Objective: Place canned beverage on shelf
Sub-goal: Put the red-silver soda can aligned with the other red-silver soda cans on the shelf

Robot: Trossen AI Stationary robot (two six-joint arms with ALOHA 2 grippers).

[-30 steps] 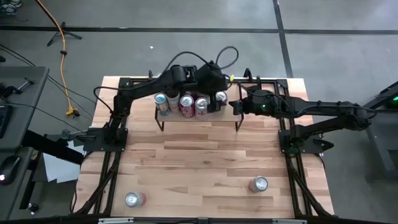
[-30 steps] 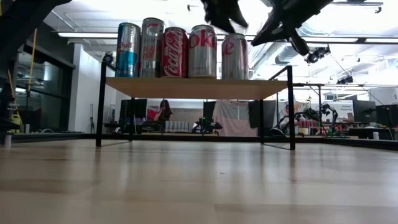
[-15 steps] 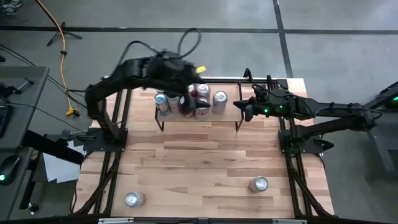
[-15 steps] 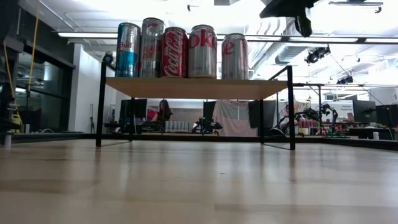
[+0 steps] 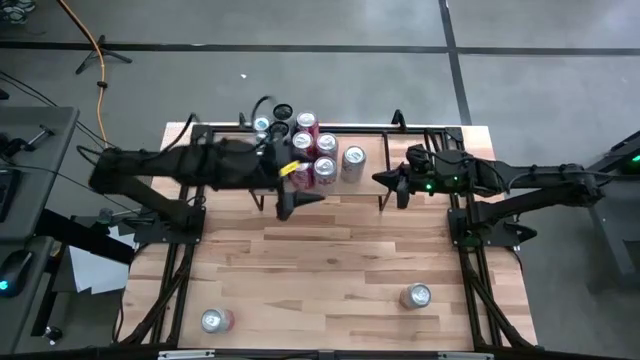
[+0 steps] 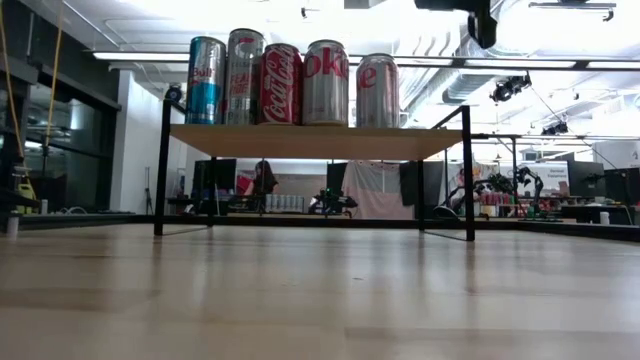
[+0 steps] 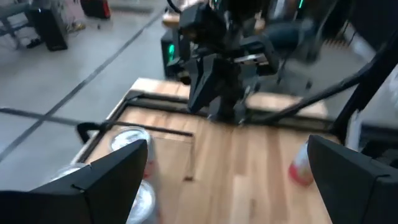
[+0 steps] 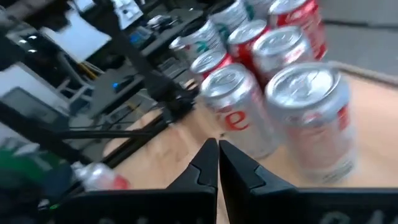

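Biggest risk: the empty, wide-open left gripper [image 5: 293, 203] swings near the shelf [image 6: 315, 141] and topples the cans [image 6: 290, 82], while the right gripper [image 5: 385, 180] waits clenched beside it.

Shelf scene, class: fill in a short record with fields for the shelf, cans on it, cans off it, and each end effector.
shelf: low wood-topped riser on black rod legs, at the table's far edge
cans on shelf: upright cluster, five showing in the low view
cans off shelf: two on the tabletop near the front edge, one left, one right
left end effector: open, empty, in front of the shelf
right end effector: shut, empty, at the shelf's right end
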